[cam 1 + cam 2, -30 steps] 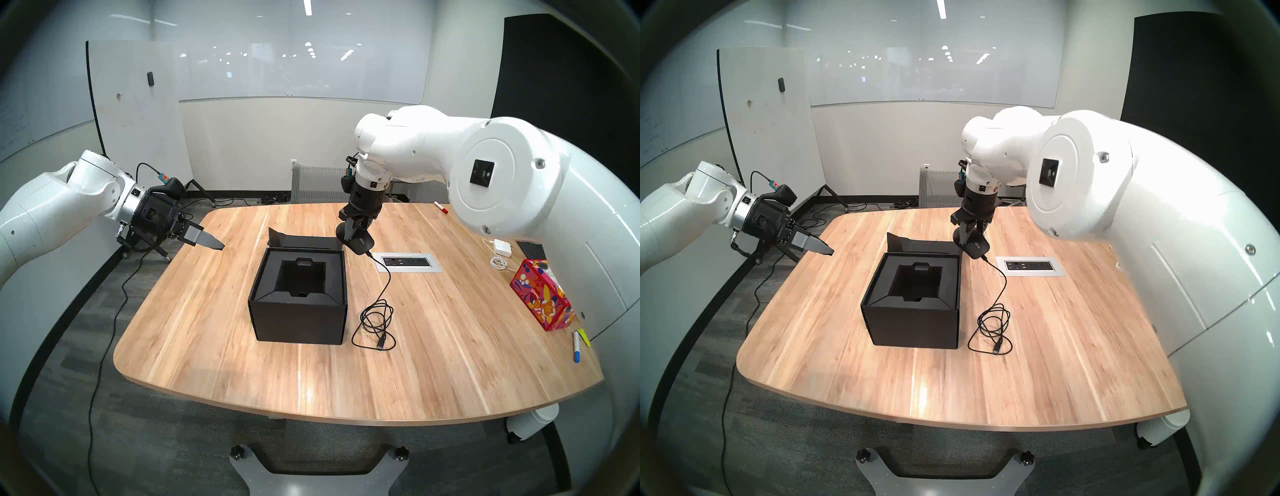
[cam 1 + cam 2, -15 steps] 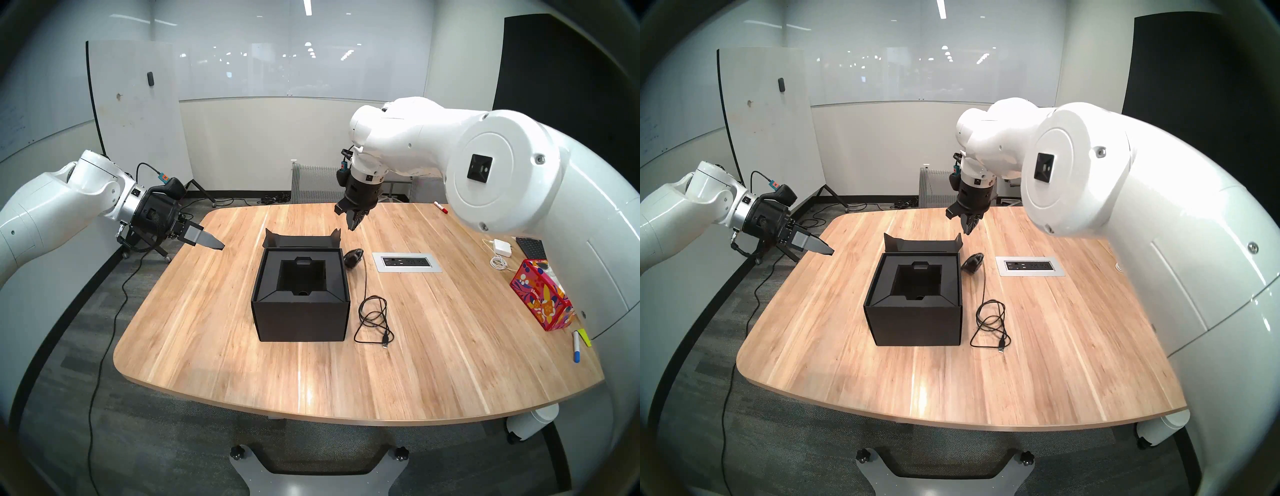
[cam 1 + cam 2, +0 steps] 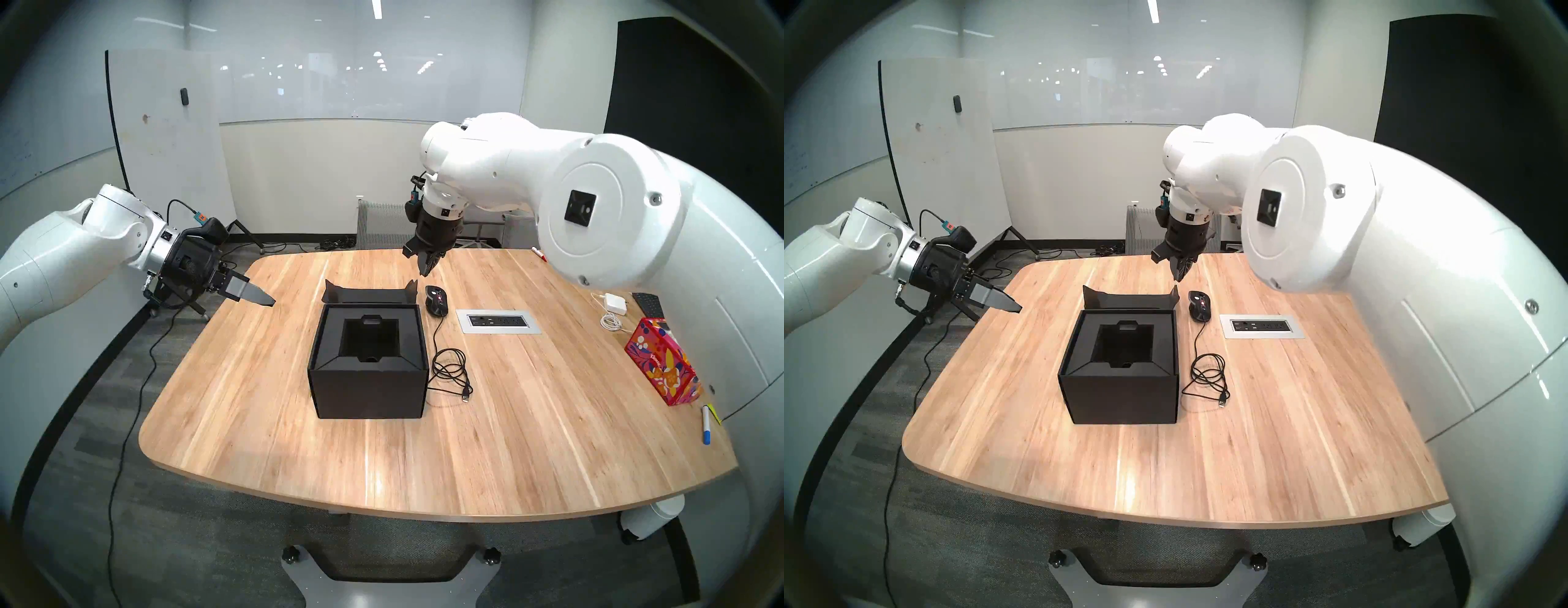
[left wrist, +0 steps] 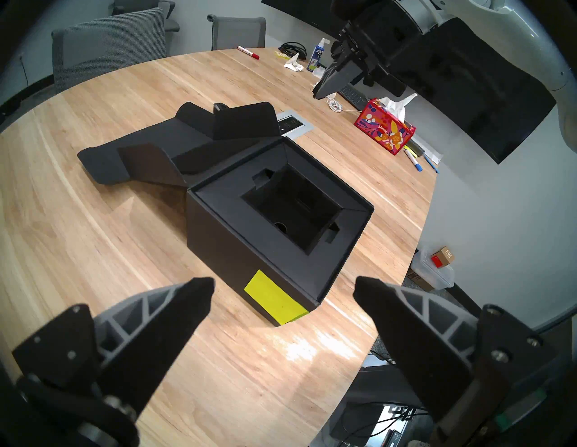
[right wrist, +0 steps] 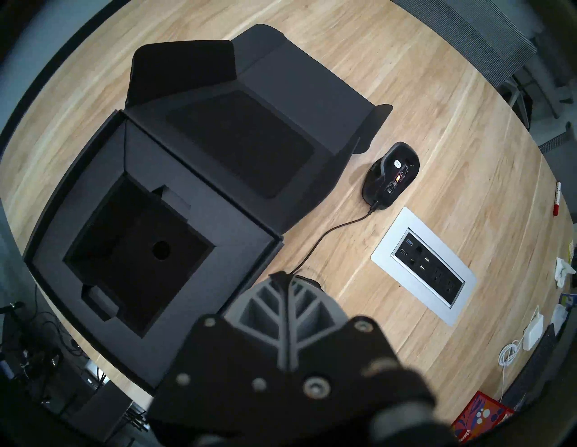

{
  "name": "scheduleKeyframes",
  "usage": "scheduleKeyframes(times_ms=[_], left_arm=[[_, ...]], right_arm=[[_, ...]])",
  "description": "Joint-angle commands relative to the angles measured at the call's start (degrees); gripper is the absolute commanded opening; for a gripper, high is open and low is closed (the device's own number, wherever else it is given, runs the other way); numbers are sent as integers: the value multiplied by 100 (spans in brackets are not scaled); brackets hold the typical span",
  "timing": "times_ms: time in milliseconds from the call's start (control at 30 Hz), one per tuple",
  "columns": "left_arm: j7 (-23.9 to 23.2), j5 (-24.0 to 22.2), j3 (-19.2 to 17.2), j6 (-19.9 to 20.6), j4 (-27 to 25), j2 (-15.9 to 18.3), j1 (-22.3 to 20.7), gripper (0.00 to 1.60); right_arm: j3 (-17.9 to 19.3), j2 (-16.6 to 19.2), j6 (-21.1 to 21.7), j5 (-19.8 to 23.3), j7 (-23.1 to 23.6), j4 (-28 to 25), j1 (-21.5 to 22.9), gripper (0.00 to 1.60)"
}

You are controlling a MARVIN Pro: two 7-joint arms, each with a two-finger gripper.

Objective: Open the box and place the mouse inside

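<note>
1. Both arms wear glossy white rounded shells.
2. Right elbow cap: round white disc with a black square recess and two screws.
3. Wrists: silver ring, then black housing.
4. Grey ribbed fingers with black pads and screws.

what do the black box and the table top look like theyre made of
Matte black cube-shaped box: looks like cardboard, with folded flaps and thin creased walls; its dull black insert may be foam. Light wooden table top: wood or wood-look laminate, with plank grain and a glossy sheen.
</note>
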Motion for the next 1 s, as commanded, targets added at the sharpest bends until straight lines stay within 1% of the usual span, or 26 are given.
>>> scheduleKeyframes(times_ms=[0,200,233,267,300,333,367,600,967], left_arm=[[-145,-35,-76,6,7,-7,-117,160],[-157,-33,-70,6,12,-9,-123,160],[-158,-33,-69,5,12,-9,-124,160],[-159,-32,-68,5,13,-9,-124,160],[-161,-32,-67,5,14,-9,-125,160],[-162,-32,-66,5,14,-9,-126,160],[-163,-32,-65,5,14,-10,-127,160],[-168,-32,-58,3,17,-11,-133,160],[-172,-32,-47,1,19,-11,-142,160]], right_arm=[[16,169,-10,88,442,157,-13,0],[11,216,-10,176,441,165,-73,0],[8,218,-10,188,438,167,-78,31],[4,220,-10,195,438,166,-81,67],[-1,222,-10,206,435,166,-85,77],[-5,225,-10,222,423,170,-91,124],[-8,228,-10,233,418,170,-94,160],[-40,243,-10,322,372,168,-100,160],[-199,315,-10,528,198,107,-86,160]])
